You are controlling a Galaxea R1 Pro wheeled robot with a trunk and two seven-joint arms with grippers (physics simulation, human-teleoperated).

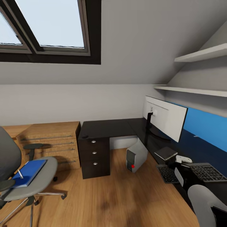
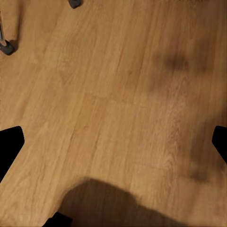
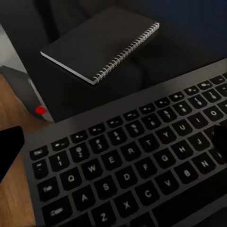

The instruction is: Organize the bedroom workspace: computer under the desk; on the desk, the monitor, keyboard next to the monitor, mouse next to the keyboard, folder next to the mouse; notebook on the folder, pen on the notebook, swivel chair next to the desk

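Observation:
The swivel chair stands at the left on the wood floor, with the blue folder and the thin pen on its seat. Along the right runs the black desk. On it are the monitor, the grey notebook, a white mouse and the keyboard, whose left end overhangs the desk edge. My right gripper is open, close over the keyboard's keys. The computer sits on the floor under the desk. My left gripper hangs open above bare floor.
A low light-wood drawer unit stands against the back wall beside the desk's black drawers. Two white shelves hang above the desk on the right. Chair casters show in the left wrist view. Open floor lies between chair and desk.

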